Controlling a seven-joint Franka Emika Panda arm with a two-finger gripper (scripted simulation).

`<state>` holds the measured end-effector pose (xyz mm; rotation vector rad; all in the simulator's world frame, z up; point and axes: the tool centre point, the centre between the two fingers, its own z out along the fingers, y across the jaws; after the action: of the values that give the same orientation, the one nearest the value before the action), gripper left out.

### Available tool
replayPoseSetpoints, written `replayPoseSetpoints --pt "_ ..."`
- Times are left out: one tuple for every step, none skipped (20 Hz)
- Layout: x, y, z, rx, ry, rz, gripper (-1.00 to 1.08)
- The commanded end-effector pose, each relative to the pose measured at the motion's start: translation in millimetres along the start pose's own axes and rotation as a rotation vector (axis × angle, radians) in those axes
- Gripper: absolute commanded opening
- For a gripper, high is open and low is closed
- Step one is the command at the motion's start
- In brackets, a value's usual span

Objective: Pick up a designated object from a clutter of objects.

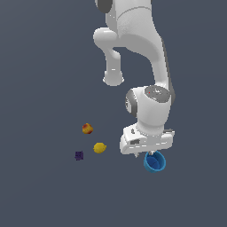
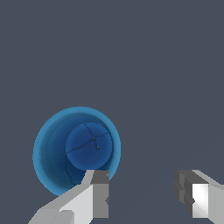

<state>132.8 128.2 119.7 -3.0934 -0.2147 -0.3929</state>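
Bright blue round tapered cup (image 1: 155, 162) upright on the grey surface (image 1: 44, 199) beneath the white gripper (image 2: 146, 196), fingers spread, one fingertip (image 2: 99, 192) over its rim, wrist view alone showed the cup's cracked-looking floor.

A flat, uniform slate-grey ground (image 1: 44, 199) fills both views, evenly lit, with no visible walls or furniture.

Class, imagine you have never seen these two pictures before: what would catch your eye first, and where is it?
First, the big white robot arm reaching down from the top of the exterior view, its open gripper right over the bright blue cup. In the wrist view, one finger overlaps the cup's rim. Next, the lemon, red-and-yellow fruit and tiny purple cube towards the exterior view's left.
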Motion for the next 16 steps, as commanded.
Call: replayPoseSetpoints --pt "2.5 -7.0 9.6 0.006 0.017 -0.004 0.28" --pt "3.0 -9.1 12.4 0.008 0.021 -0.006 0.28" --pt "3.4 -10.9 14.9 0.009 0.025 -0.007 0.28" --pt "3.7 -12.4 16.8 0.011 0.028 -0.008 0.28" --pt "3.9 -13.5 18.4 0.012 0.030 -0.008 0.28" --pt "4.1 -14.4 19.4 0.013 0.032 -0.009 0.28" --pt "4.2 -14.8 20.2 0.013 0.033 -0.009 0.28" --pt "4.2 -14.9 20.7 0.013 0.033 -0.009 0.28" --pt "3.5 -14.4 19.6 0.013 0.030 -0.009 0.28" --pt "3.5 -14.5 19.9 0.013 0.030 -0.009 0.28" --pt "3.5 -14.5 20.9 0.013 0.030 -0.009 0.28" --pt "3.6 -14.5 22.5 0.013 0.030 -0.009 0.28" --pt "3.7 -14.6 24.4 0.013 0.030 -0.009 0.28" --pt "3.8 -14.7 27.4 0.013 0.030 -0.009 0.28" --pt "4.0 -14.8 30.5 0.013 0.031 -0.009 0.28" --pt "4.0 -14.9 34.9 0.013 0.031 -0.009 0.28"
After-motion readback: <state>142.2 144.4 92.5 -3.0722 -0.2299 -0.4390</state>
